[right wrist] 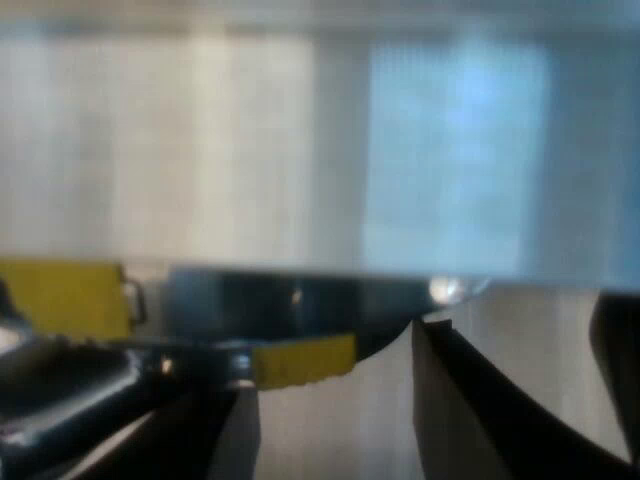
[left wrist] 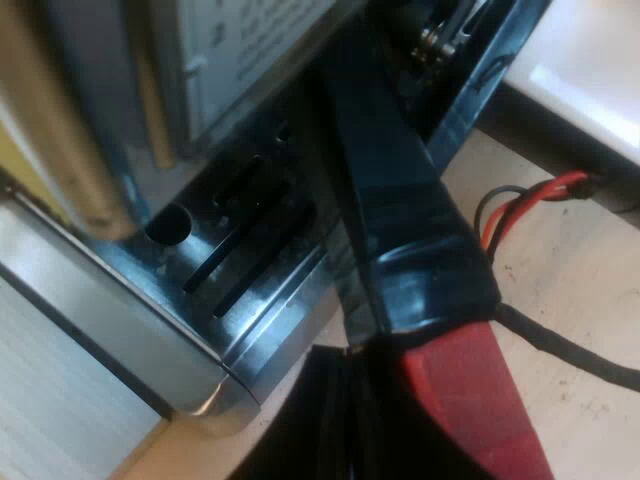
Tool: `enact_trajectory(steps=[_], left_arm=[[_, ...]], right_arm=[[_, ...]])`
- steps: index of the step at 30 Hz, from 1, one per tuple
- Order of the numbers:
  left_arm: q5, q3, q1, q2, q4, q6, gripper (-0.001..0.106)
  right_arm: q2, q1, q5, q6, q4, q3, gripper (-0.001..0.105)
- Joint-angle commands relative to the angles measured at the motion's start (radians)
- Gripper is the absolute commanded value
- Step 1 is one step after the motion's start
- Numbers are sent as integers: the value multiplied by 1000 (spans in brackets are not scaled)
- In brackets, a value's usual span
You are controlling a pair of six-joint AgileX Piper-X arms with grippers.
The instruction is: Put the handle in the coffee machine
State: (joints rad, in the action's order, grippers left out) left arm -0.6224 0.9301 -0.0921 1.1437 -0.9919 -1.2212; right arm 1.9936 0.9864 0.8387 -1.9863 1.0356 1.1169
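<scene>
Left gripper [left wrist: 330, 425]: dark bulk against the red end [left wrist: 470, 400] of the handle [left wrist: 400, 200]; whether it grips, cannot tell. The handle's long axis runs from the red end by the camera away toward the espresso machine [left wrist: 100, 300], passing the slotted drip tray [left wrist: 250, 245]. Machine label [left wrist: 240, 40]: print unreadable.

Right wrist view: right gripper [right wrist: 522, 318] spread, nothing between, facing a dark shiny band [right wrist: 300, 295] with a yellow patch [right wrist: 300, 362].
</scene>
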Motion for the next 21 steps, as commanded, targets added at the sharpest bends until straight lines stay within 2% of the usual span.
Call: enact_trajectory(steps=[1, 4, 6, 9, 12, 16, 18, 21], left_arm=[[-112, -26, -30, -23, -43, -20, 0], [-114, -48, -30, -53, -43, -27, 0], [-114, -72, -30, -79, -33, -32, 0], [-114, -98, -30, -94, 25, -69, 0], [-132, -100, -30, -94, 46, -102, 0], [-140, -100, -30, -94, 46, -105, 0], [-140, -100, -30, -98, 44, -105, 0], [-140, -100, -30, -113, 36, -105, 0]], right_arm=[[-126, -3, -35, -5, -35, 24, 41], [-156, -3, -64, 53, -140, 24, 41], [-194, -3, -155, 158, -293, 24, 41], [-225, -3, -171, 233, -452, 24, 41], [-246, -3, -193, 241, -537, 24, 41], [-267, -3, -203, 241, -579, 24, 41], [-301, -3, -254, 241, -670, 24, 41], [-334, -3, -277, 241, -750, 24, 41]])
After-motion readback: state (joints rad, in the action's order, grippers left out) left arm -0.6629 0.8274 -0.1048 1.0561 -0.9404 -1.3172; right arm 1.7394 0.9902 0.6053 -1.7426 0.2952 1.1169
